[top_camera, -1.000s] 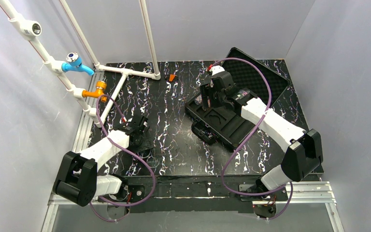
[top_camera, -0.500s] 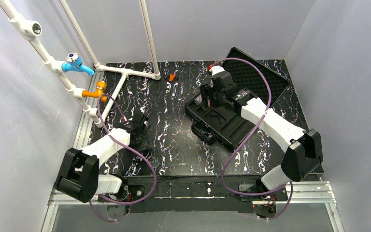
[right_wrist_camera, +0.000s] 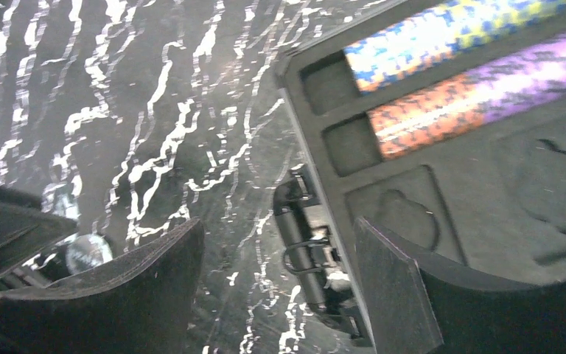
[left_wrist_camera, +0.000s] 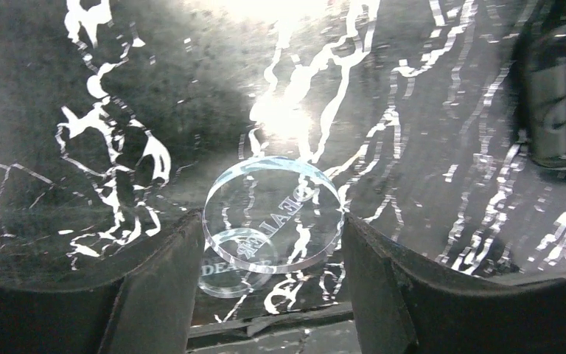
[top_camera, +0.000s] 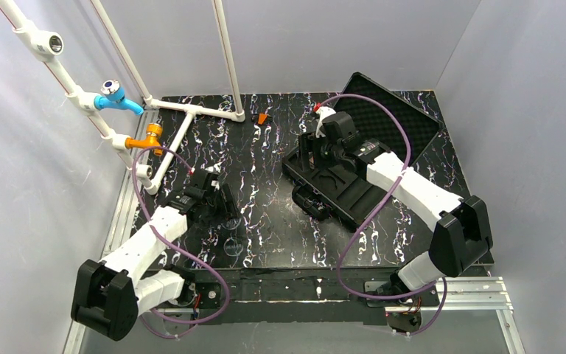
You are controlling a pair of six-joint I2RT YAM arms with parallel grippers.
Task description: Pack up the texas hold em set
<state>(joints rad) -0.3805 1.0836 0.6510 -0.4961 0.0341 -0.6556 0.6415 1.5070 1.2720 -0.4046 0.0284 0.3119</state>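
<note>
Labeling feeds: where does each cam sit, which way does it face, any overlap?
Top external: overhead behind the robot, looking down on the table; left arm, right arm and open case show.
Left wrist: on the left arm, looking down between its open jaws at a clear disc.
Right wrist: on the right arm, looking down between its open jaws at the case's corner and chips.
Shared: disc in top and left wrist; case in top and right wrist.

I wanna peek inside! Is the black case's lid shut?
No, the black case lies open, its lid tipped back with the bumpy foam lining showing.
</note>
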